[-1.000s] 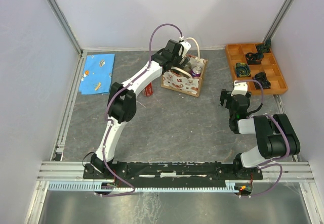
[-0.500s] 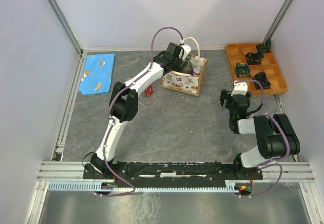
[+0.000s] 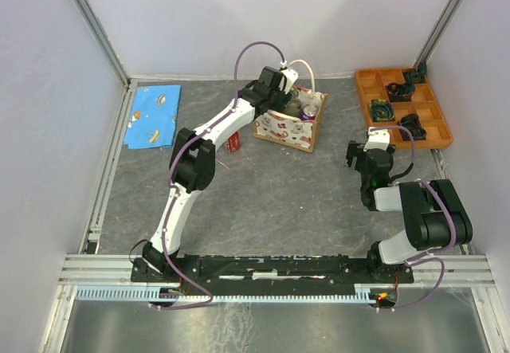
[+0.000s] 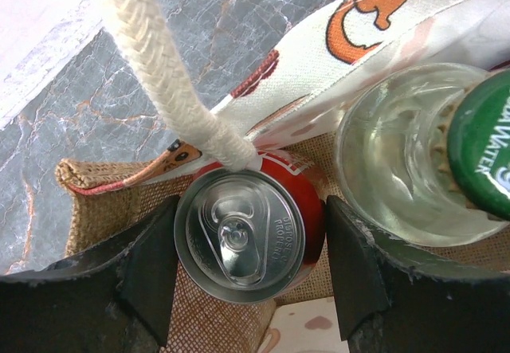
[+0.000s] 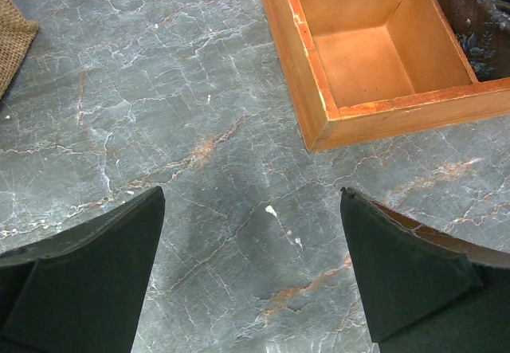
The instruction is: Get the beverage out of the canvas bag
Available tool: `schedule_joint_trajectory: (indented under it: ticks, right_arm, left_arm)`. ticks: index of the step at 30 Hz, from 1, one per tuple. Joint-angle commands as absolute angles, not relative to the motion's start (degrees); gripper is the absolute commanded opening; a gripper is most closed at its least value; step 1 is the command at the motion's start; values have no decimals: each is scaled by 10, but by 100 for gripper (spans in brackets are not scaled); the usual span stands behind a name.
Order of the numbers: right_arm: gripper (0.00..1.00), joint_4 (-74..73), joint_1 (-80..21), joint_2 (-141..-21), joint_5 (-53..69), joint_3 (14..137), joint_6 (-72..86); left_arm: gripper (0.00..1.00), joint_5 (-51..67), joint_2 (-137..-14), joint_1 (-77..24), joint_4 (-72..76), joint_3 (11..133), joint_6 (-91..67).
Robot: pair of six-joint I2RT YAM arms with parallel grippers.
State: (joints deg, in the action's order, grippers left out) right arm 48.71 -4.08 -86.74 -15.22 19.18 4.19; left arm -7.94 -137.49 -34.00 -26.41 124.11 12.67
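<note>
the left pincer (image 4: pixel 251 229) reaches down into the canvas bag (image 3: pixel 291 132), and its two dark fingers (image 4: pixel 151 273) sit closed against opposite sides of a red can (image 4: pixel 247 245), gripping it just below the rim. the can stands upright inside the bag with its pull-tab top facing the wrist camera. a cream rope handle (image 4: pixel 159 66) crosses above it and meets the printed fabric wall right at the can's far edge. just beside the can, on its right in this view, stands a clear glass bottle (image 4: pixel 394 158) with a green cap (image 4: pixel 486 150).

the bag stands upright, mouth open, at the far middle of the table (image 3: pixel 271 186). the right pincer (image 5: pixel 251 201) hangs open over bare table, near the corner of the orange tray (image 5: pixel 315 90), holding nothing.
</note>
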Motion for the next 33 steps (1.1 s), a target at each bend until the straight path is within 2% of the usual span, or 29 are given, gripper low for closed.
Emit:
schedule_joint_trajectory:
  ticks: [1,3,5,6,7,22,33]
  right_arm:
    - [99,500,-41,-867,-149,208,34]
    - [99,500,-41,-867,-149,208,34]
    - [99,500,-41,-867,-149,208,34]
    - [99,500,-41,-867,-148,208,34]
    - [99,500,-41,-867,-148,208,34]
    - [99,500,-41,-867,-149,208,34]
    - [99,500,-41,-867,-149,208,34]
  left_arm:
    - [44,-52,-1380,-345,-294,1207,100]
    - [36,-48,-1379,-345,-297,1204,100]
    - [21,-44,-1376,-345,-303,1204,101]
    - [8,-47,-1373,-345,-303,1203,100]
    - [4,-52,-1370,-346,-302,1202,99]
    - [3,-26,-1273,-350,-309,1282,96]
    - [3,-36,-1211,-351,-297,1287,96]
